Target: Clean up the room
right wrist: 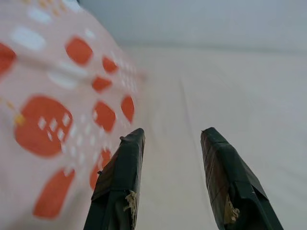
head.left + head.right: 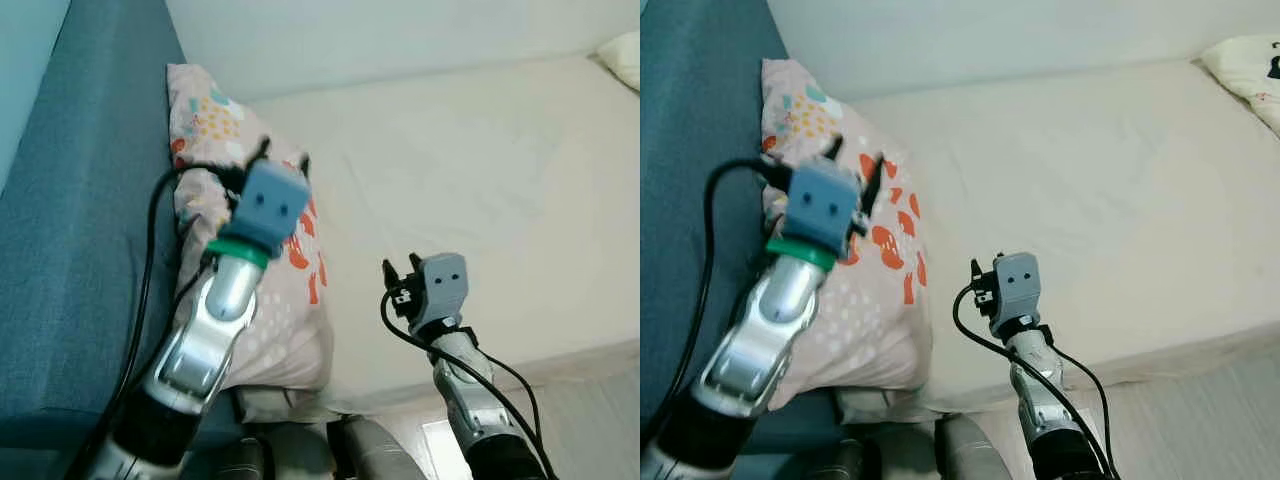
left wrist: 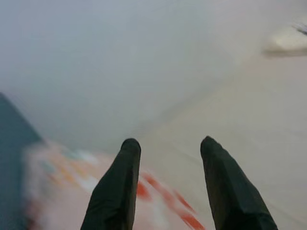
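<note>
- pillow (image 2: 262,300) w/ orange shapes and small white dots lay at left end of bed (image 2: 480,190), leaning on blue headboard (image 2: 70,240), its near corner resting just short of the mattress edge.
- left gripper (image 3: 169,158) hovered just above the pillow's upper part, fingers spread apart, nothing between them; wrist view showed the pillow below and pale sheet beyond.
- right gripper (image 1: 171,143) hung over the sheet just right of the pillow's near half, fingers also spread and empty, apart from the fabric.
- second pale pillow (image 2: 1250,65) sat at far right end of bed, well apart from both arms.
- step in hand, judged from the task: prob. tidying the patterned pillow, either squaring it against the headboard or lifting it.
- to do it well: bring left fingers down onto a fold or edge rather than the flat middle, since soft fabric would slip from a shallow pinch.
- right gripper could come in from the side to steady the near corner so the pillow doesn't slide off the bed edge.
- keep the black cable (image 2: 150,260) by the left arm clear of the pillow while moving.
</note>
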